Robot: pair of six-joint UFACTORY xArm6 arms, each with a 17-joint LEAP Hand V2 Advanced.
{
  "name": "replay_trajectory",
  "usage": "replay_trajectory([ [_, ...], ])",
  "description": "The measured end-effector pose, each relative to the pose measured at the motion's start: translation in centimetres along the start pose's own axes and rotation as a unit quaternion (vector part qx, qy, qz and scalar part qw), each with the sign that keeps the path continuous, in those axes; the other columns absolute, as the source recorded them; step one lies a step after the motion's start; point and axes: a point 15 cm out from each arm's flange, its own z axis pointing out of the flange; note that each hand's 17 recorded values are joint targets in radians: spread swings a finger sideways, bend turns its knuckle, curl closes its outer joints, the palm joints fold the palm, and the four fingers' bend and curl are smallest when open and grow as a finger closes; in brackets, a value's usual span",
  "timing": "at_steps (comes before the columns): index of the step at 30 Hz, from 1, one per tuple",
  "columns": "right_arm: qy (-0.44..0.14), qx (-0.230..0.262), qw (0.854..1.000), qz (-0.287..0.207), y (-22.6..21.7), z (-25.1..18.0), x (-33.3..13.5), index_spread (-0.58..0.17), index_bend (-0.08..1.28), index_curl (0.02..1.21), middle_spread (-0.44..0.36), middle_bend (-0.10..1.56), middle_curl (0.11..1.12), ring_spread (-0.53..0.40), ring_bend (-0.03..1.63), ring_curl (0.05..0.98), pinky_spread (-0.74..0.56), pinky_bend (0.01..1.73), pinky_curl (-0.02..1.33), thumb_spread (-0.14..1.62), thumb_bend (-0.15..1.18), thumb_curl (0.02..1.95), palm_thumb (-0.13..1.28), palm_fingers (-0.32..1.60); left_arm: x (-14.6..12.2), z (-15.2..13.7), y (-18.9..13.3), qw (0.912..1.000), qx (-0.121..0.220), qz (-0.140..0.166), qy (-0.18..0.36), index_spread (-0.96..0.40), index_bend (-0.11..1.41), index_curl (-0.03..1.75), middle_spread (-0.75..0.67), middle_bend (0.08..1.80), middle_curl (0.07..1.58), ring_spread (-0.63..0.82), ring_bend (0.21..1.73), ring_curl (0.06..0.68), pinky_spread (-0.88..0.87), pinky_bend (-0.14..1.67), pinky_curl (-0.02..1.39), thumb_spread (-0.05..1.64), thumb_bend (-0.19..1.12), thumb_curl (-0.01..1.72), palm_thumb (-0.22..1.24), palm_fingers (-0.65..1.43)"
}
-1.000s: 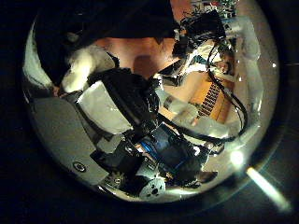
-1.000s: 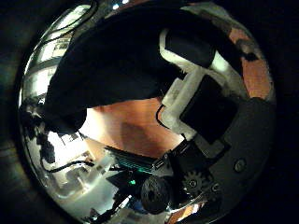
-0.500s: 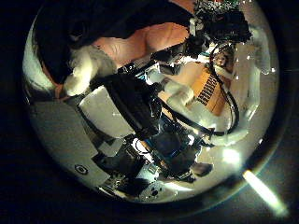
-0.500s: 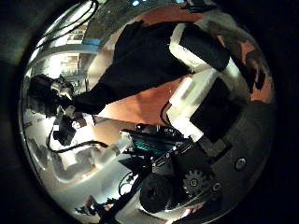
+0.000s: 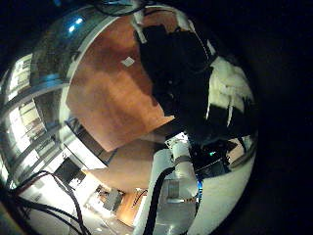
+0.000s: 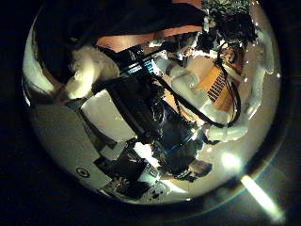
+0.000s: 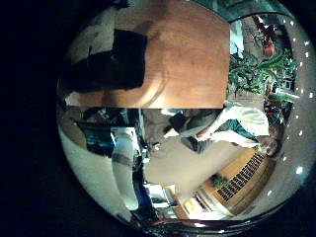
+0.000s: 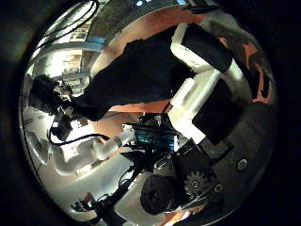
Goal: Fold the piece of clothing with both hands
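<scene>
Two robot hands work a garment (image 7: 111, 61) over a bare worktop (image 7: 188, 49). The pictures come only from the palms, so its place is told by what it touches. From the right hand's little-finger side the garment shows as a dark piece of cloth at the fingers, held up over the bare wood of the worktop.

From the thumb side of the right hand (image 8: 202, 104), a broad fold of the same cloth fills the view close to the palm. The fingers (image 8: 199, 45) are curled over the fold, and the cloth sags away from them toward the other arm. The left hand (image 5: 227, 90) also shows bent fingers (image 6: 87, 71) set into the cloth's margin, apparently pinching it. How deep that hold goes cannot be told, because cloth covers the tips.

The garment looks soft and light. It hangs and creases under its own weight, keeps no shape between the two holds, and bunches wherever it is slack. It is unlikely to be fragile or to slip from a firm pinch, but a thin layer could slide out of loosely curled fingers, and two layers are easily caught where one is wanted. The best holds are probably two corners or a hem, one per hand and well apart, with the cloth drawn flat between them. That way a fold lands as a straight edge on the worktop and not as a heap.
</scene>
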Motion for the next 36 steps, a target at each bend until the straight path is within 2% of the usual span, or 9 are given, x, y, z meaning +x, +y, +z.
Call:
replay_trajectory([
  [5, -0.011, -0.032, 0.999, 0.011, -3.2, 3.7, 1.5, -0.376, 0.95, 0.98, -0.224, 1.18, 0.93, -0.247, 1.37, 0.741, -0.24, 1.26, 0.85, 1.44, 0.04, 0.41, 0.90, 0.96, -0.9, 0.5, -6.6, 0.9974, 0.049, -0.028, -0.045, -0.79, 0.25, 1.13, -0.56, 0.98, 0.89, -0.42, 1.39, 0.552, -0.56, 1.28, 0.61, 1.56, 1.10, 1.31, 0.28, 1.12],
  [10, -0.029, -0.040, 0.999, 0.013, -7.1, 4.9, 2.1, -0.378, 0.95, 1.00, -0.227, 1.19, 0.95, -0.252, 1.38, 0.753, -0.24, 1.25, 0.88, 1.45, 0.03, 0.42, 0.90, 0.92, -1.4, 1.0, -12.8, 0.9918, 0.100, -0.028, -0.074, -0.79, 0.26, 1.13, -0.56, 0.98, 0.89, -0.42, 1.39, 0.553, -0.56, 1.28, 0.62, 1.56, 1.10, 1.31, 0.29, 1.12],
  [16, -0.055, -0.019, 0.998, 0.018, -11.5, 6.3, 1.6, -0.381, 0.95, 1.02, -0.227, 1.20, 0.97, -0.257, 1.39, 0.767, -0.25, 1.24, 0.91, 1.45, 0.02, 0.42, 0.91, 0.88, -2.2, 0.8, -18.3, 0.9816, 0.160, -0.028, -0.100, -0.79, 0.27, 1.13, -0.56, 0.97, 0.89, -0.42, 1.38, 0.554, -0.56, 1.26, 0.62, 1.56, 1.12, 1.29, 0.29, 1.11],
  [22, -0.050, -0.012, 0.999, 0.016, -16.4, 6.3, 2.0, -0.387, 0.92, 1.04, -0.228, 1.19, 0.97, -0.257, 1.39, 0.776, -0.27, 1.23, 0.93, 1.46, 0.00, 0.41, 0.89, 0.80, -3.2, 1.1, -21.4, 0.9741, 0.187, -0.038, -0.122, -0.78, 0.24, 1.12, -0.56, 0.94, 0.88, -0.43, 1.38, 0.553, -0.56, 1.25, 0.62, 1.56, 1.12, 1.27, 0.29, 1.09],
  [25, -0.052, -0.015, 0.998, 0.018, -18.3, 7.1, 2.5, -0.384, 0.73, 0.99, -0.227, 1.15, 0.95, -0.254, 1.39, 0.771, -0.32, 1.16, 0.91, 1.46, -0.03, 0.40, 0.82, 0.56, -3.4, 1.4, -22.8, 0.9716, 0.198, -0.040, -0.123, -0.75, 0.15, 1.09, -0.55, 0.87, 0.86, -0.43, 1.38, 0.555, -0.57, 1.24, 0.63, 1.50, 1.02, 1.20, 0.22, 0.97],
  [27, -0.053, -0.015, 0.998, 0.018, -19.3, 7.3, 2.8, -0.382, 0.55, 0.93, -0.214, 1.08, 0.92, -0.257, 1.40, 0.761, -0.34, 1.07, 0.88, 1.45, -0.03, 0.39, 0.77, 0.31, -3.7, 1.8, -23.6, 0.9707, 0.202, -0.044, -0.122, -0.71, 0.13, 1.07, -0.54, 0.78, 0.85, -0.44, 1.37, 0.562, -0.58, 1.23, 0.64, 1.43, 0.90, 1.12, 0.15, 0.74],
  [29, -0.054, -0.014, 0.998, 0.018, -20.0, 7.5, 3.1, -0.393, 0.51, 0.88, -0.200, 0.93, 0.85, -0.248, 1.30, 0.729, -0.26, 0.94, 0.85, 1.44, -0.03, 0.37, 0.73, 0.01, -4.4, 2.0, -23.7, 0.9704, 0.202, -0.054, -0.120, -0.66, 0.15, 1.06, -0.49, 0.67, 0.84, -0.44, 1.33, 0.556, -0.57, 1.21, 0.65, 1.37, 0.80, 1.03, 0.10, 0.51],
  [31, -0.051, -0.003, 0.999, 0.018, -20.5, 7.2, 3.3, -0.411, 0.47, 0.79, -0.172, 0.78, 0.77, -0.211, 1.16, 0.656, -0.13, 0.87, 0.79, 1.43, -0.02, 0.36, 0.71, -0.09, -5.2, 1.9, -23.9, 0.9687, 0.208, -0.066, -0.118, -0.59, 0.17, 1.04, -0.42, 0.56, 0.81, -0.42, 1.27, 0.536, -0.55, 1.16, 0.64, 1.32, 0.69, 0.93, 0.05, 0.31],
  [36, -0.034, 0.051, 0.998, 0.016, -21.8, 4.4, 4.1, -0.415, 0.39, 0.66, -0.130, 0.55, 0.63, -0.115, 0.92, 0.530, 0.14, 0.74, 0.67, 1.40, -0.02, 0.35, 0.66, -0.05, -7.7, 0.2, -23.7, 0.9592, 0.242, -0.095, -0.110, -0.41, 0.19, 0.98, -0.21, 0.38, 0.72, -0.29, 1.14, 0.475, -0.45, 1.03, 0.62, 1.24, 0.45, 0.69, -0.04, 0.11],
])
